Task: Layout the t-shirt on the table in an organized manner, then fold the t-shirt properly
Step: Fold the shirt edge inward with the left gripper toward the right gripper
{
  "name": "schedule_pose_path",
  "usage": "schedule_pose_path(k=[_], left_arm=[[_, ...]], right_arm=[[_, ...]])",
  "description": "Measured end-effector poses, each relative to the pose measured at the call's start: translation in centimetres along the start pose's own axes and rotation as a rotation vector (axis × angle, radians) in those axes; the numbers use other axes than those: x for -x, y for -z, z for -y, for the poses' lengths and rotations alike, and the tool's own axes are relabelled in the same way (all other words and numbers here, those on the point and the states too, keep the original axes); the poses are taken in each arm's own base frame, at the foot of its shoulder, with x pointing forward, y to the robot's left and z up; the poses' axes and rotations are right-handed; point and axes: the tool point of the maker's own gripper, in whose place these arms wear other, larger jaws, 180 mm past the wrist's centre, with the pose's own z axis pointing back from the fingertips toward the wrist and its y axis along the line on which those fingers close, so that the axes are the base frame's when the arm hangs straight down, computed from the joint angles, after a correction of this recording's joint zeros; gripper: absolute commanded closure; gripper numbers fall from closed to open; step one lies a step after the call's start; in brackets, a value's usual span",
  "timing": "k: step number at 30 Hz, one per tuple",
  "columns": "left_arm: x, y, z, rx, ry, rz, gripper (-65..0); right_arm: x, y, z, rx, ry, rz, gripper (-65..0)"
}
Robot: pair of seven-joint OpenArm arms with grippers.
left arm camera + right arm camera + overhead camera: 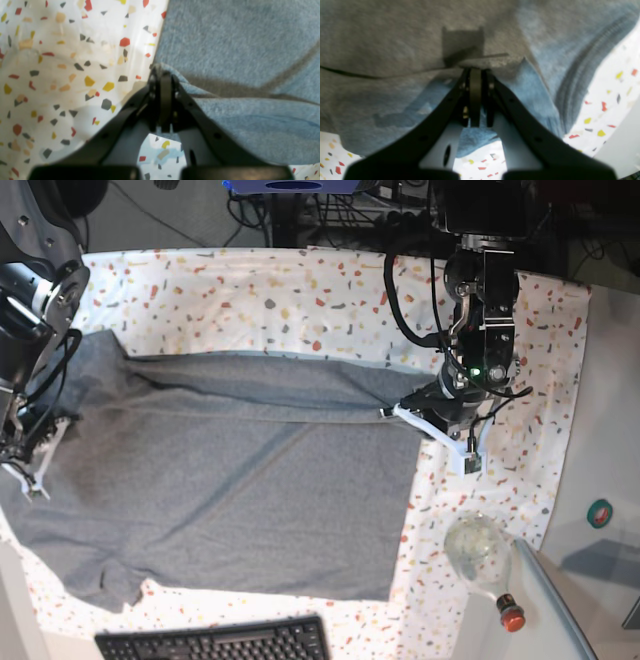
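The grey t-shirt (250, 480) lies spread across the speckled table (300, 300), its far long edge folded over onto the body. My left gripper (405, 408), on the base view's right, is shut on the shirt's corner there. The left wrist view shows its jaws (162, 75) pinching a bunched edge of cloth (237, 37) just above the table (62, 75). My right gripper (30, 455) is at the shirt's left end. It is shut on a fold of the fabric (382, 37) by the shoulder and sleeve.
A glass bottle (480, 555) with a red cap lies off the table's front right corner. A black keyboard (215, 642) sits at the front edge. A small green roll (599, 513) rests on the plain surface at the right. Cables hang behind the far edge.
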Motion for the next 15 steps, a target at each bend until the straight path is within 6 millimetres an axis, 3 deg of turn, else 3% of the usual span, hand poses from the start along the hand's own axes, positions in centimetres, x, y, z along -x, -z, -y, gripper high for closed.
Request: schedule_pose_path(k=[15], left_arm=[[0.7, 1.1, -0.4, -0.015, -0.005, -0.035, 0.0]], right_arm=[[-0.5, -0.1, 0.3, 0.005, 0.0, 0.025, 0.0]])
